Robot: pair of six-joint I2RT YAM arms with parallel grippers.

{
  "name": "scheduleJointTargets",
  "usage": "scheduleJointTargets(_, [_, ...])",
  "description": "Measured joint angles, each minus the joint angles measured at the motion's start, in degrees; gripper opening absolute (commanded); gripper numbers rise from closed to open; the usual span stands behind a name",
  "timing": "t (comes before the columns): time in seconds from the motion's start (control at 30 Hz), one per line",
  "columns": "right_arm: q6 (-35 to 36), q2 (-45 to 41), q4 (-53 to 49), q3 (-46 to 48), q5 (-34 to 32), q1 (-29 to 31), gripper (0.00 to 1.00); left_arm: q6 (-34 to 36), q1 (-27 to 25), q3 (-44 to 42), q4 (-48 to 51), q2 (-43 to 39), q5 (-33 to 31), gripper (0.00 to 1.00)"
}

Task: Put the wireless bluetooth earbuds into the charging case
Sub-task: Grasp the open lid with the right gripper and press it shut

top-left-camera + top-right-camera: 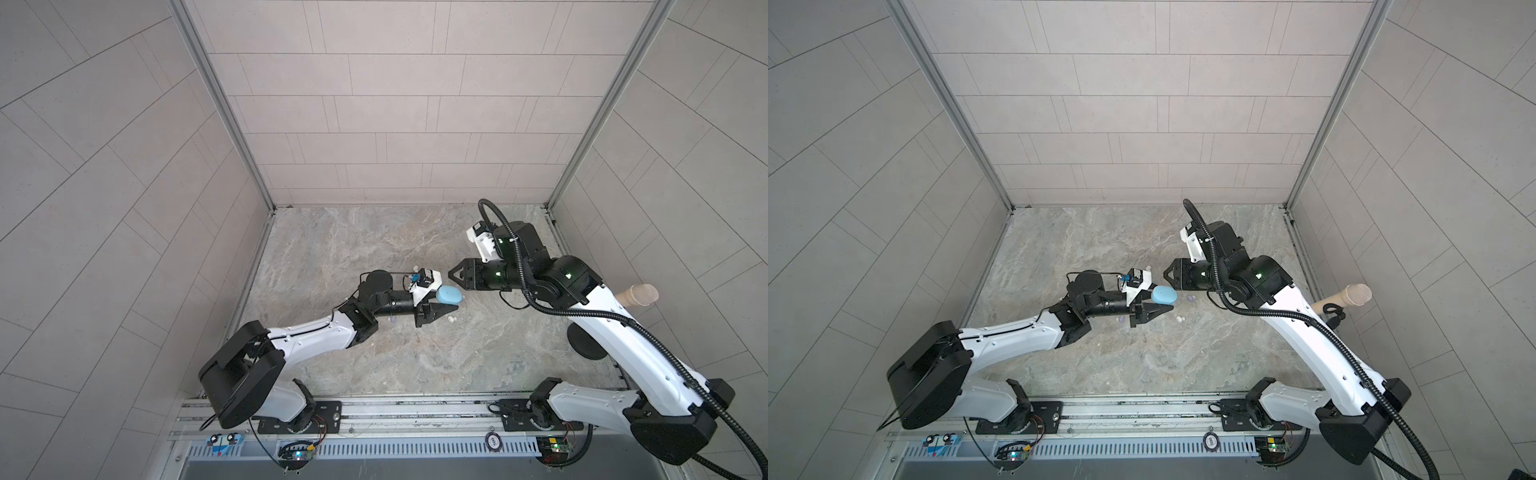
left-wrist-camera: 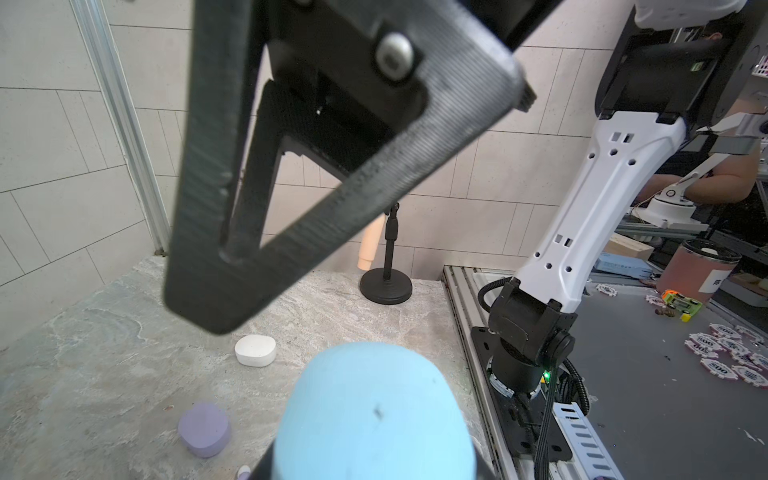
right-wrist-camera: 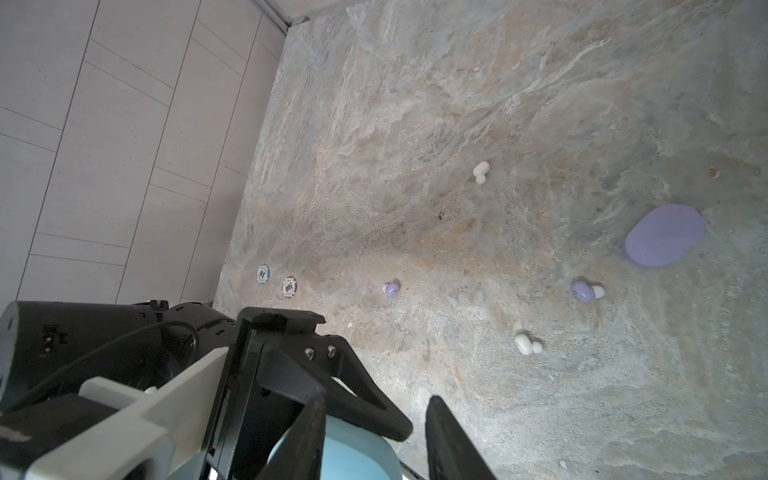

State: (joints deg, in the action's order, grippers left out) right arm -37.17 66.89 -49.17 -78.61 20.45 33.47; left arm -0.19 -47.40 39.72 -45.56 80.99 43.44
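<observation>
The left end effector is clamped on the blue charging case and holds it lifted off the stone-patterned surface. The case looks closed, a smooth pebble whose rounded back fills the lower part of the left wrist view. The right end effector hangs just beyond the case, on its far side from the robot, close but not touching it in both top views. Its jaws stand apart in the right wrist view, and the case shows through the gap between them

The earbuds lie loose on the surface around the case. A white earbud sits just on the robot's side of the case, and a lilac earbud just to the case's right. A second lilac earbud lies to the case's left, close under the left arm's wrist. A second white earbud lies farther from the case, alone on bare stone

A lilac case rests flat beyond the first lilac earbud as seen from the blue case. A white case lies farther out again, toward a microphone stand. Two poker chips lie side by side by the wall, well apart from the blue case
</observation>
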Motion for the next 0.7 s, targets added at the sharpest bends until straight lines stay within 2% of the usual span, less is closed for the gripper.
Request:
scheduleJointTargets(0.17, [-1.68, -2.86, -0.02, 2.29, 0.07, 1.57, 0.44, 0.11, 0.00, 0.00, 0.00, 0.00, -0.02, 0.00])
scheduleJointTargets(0.27, [-3.04, -3.91, -0.48, 2.84, 0.09, 2.27, 0.58, 0.76, 0.00, 0.00, 0.59, 0.00, -0.22, 0.00])
scheduleJointTargets(0.4, [-4.90, -3.93, -0.72, 3.21, -0.02, 2.54, 0.70, 2.58, 0.00, 0.11, 3.76, 0.00, -0.85, 0.00])
scheduleJointTargets(0.7, [-8.44, -1.29, -0.68, 6.78, 1.38, 3.30, 0.76, 5.60, 0.00, 0.55, 9.09, 0.00, -1.79, 0.00])
